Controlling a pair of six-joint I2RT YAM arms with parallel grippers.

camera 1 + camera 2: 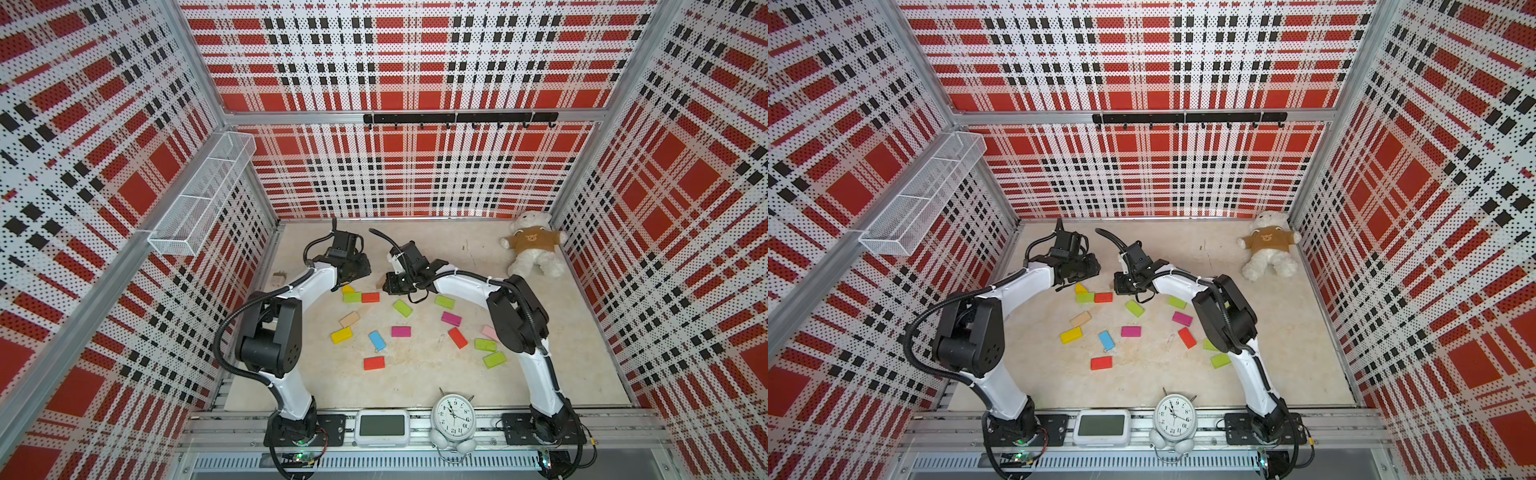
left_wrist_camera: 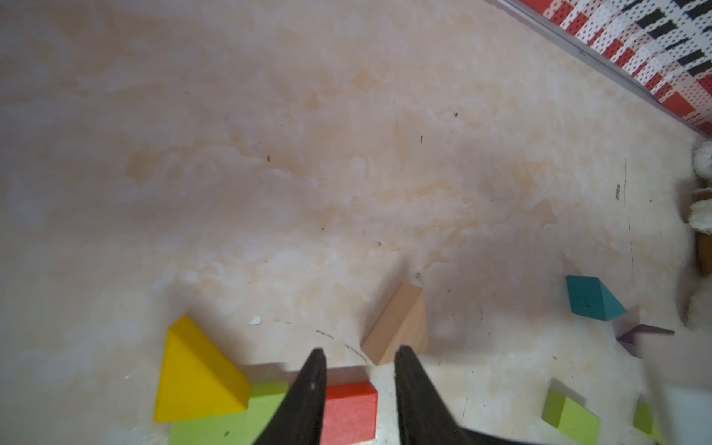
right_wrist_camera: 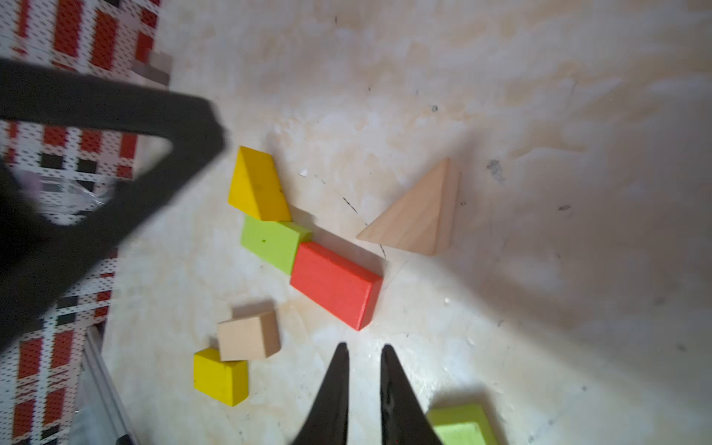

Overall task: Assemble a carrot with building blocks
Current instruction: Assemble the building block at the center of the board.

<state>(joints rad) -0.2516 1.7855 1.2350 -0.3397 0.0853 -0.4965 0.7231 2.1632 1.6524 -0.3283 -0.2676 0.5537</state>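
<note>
- Landmark: the red block, lying flat on the worktop.
- A lime green block touches the red block's short end, and a yellow triangle touches the lime one on its long back side. I read this as the leafy top and the first piece of the carrot's body.
- The tan triangle lies near the red block but apart from it. The teal triangle lies further off beyond it.
- My left pincer hangs over the red block with its jaws partly spread and nothing between them. It hangs well clear of the worktop.
- My right pincer sits just beside the red block without touching it. Its jaws are pinched almost together and it is empty.
- Step in hand, as I judge it: the carrot is only begun, and I am between placements with both pincers free.
- Next move, likely: grasp the tan triangle with my left pincer.
- The tan triangle would then close the tip, and I must not nudge the joined three.
</note>
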